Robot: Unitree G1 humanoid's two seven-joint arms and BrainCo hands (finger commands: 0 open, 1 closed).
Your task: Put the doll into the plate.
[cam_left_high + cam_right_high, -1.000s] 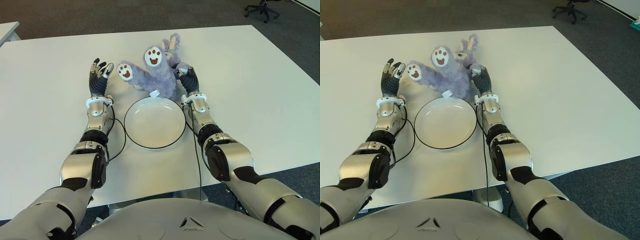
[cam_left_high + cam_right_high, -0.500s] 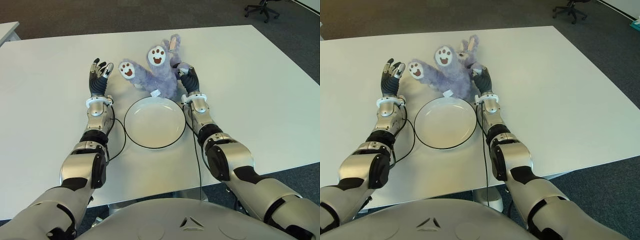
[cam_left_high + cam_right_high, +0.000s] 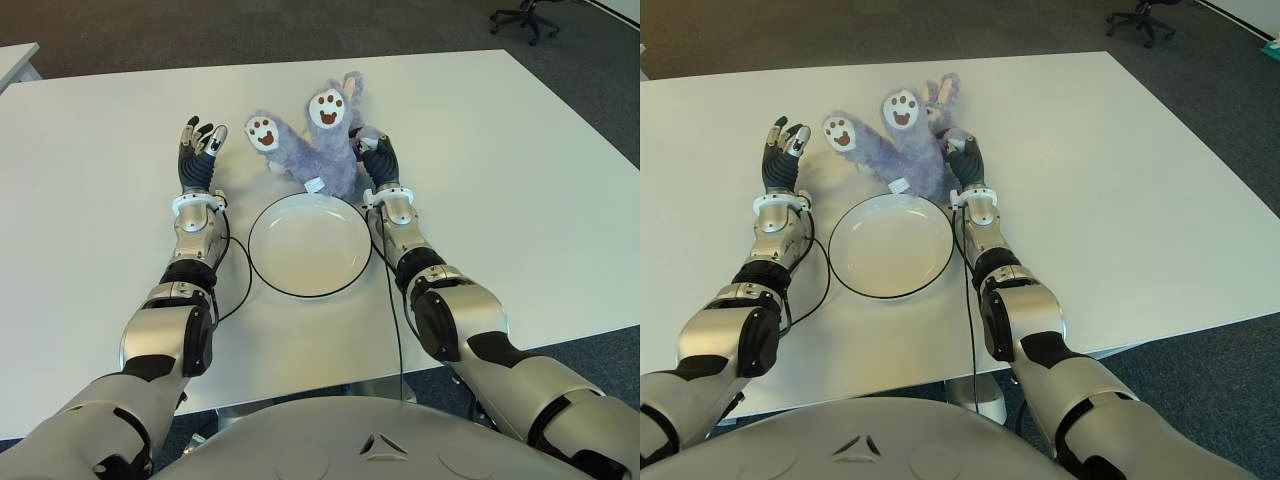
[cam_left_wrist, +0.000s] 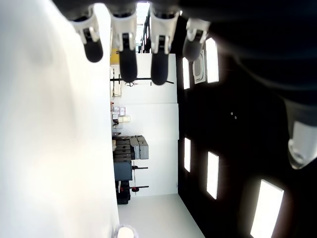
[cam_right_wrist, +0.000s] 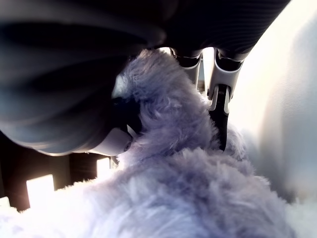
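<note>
Your right hand [image 3: 377, 160] has its fingers [image 5: 221, 106] clenched into the purple doll [image 3: 320, 145], which sits on the table [image 3: 520, 180] just beyond the plate [image 3: 309, 243], outside its rim. Since a second ago the doll's paws have swung toward your right. Your left hand [image 3: 198, 150], fingers spread and empty, is left of the doll. Bare tabletop lies on both sides.

Purple plush doll [image 3: 318, 148] lies on white table [image 3: 520, 180], paws up, just beyond the empty plate [image 3: 309, 244]. Right hand [image 3: 377, 160] grips its side. Left hand [image 3: 198, 152] fingers extended, holding nothing, left of doll.
</note>
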